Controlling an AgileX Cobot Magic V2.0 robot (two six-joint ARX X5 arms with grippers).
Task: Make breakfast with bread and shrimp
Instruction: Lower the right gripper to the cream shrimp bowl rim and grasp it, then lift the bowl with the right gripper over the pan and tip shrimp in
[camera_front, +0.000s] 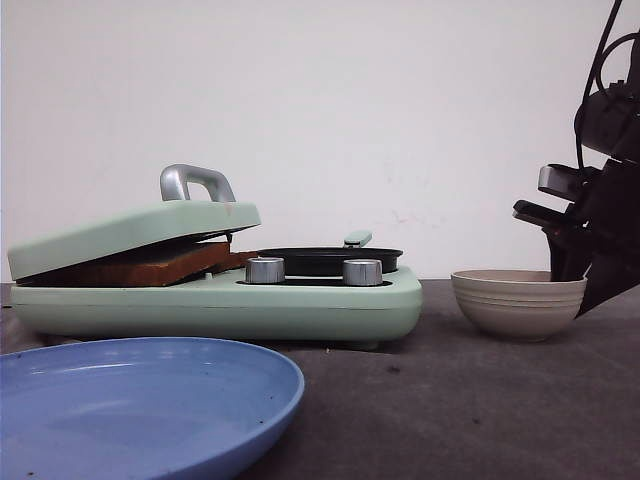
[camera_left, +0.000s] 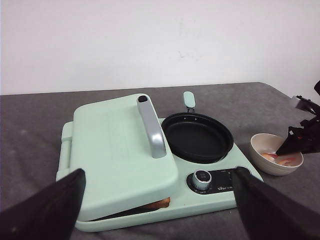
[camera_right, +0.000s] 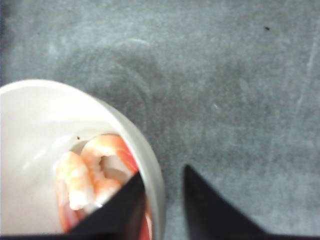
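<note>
Toasted bread (camera_front: 150, 265) lies inside the mint-green breakfast maker (camera_front: 300, 305), under its lid (camera_left: 115, 150), which rests tilted on it; only a brown edge of the bread (camera_left: 159, 203) shows. Pink shrimp (camera_right: 85, 175) lie in the beige bowl (camera_front: 517, 303) to the maker's right. My right gripper (camera_right: 162, 172) is open and straddles the bowl's rim (camera_right: 145, 150), one finger inside by the shrimp and the other outside. My left gripper (camera_left: 160, 172) is wide open above the maker's front edge and holds nothing.
A black frying pan (camera_left: 197, 136) sits empty on the maker's right half, behind two silver knobs (camera_front: 265, 270). A large blue plate (camera_front: 140, 400) lies at the front left. The lid carries a silver handle (camera_front: 195, 182). Grey cloth covers the table.
</note>
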